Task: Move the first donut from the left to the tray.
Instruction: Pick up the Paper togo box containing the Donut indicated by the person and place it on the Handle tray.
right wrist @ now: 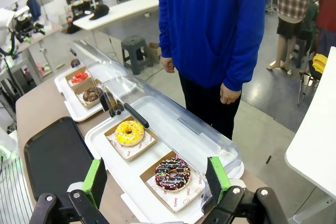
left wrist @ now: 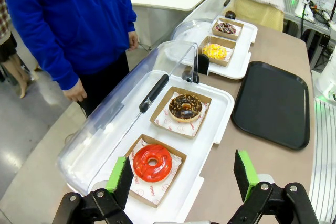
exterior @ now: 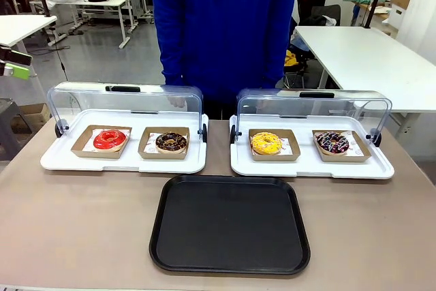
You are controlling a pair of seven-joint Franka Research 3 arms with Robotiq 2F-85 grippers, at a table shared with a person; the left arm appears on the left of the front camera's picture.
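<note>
Found left hand (left wrist: 184,170) with fingers spread wide, green pads (left wrist: 245,174) gripping nothing, above near end of white tray (left wrist: 218,109). Noted red donut (left wrist: 152,162) just beside one finger, seated on white paper in cardboard tray (left wrist: 169,179). Noted chocolate donut (left wrist: 185,106) in its own cardboard tray just beyond. Found clear lid (left wrist: 113,129) swung back, black handle along its edge. Recorded second white tray (left wrist: 242,56) farther along, carrying yellow donut (left wrist: 214,51) and sprinkled donut (left wrist: 226,28). Recorded black tray (left wrist: 270,103) flat on table (left wrist: 226,166), beside both white trays. Noted person in blue top (left wrist: 68,19) standing at table's far side.
</note>
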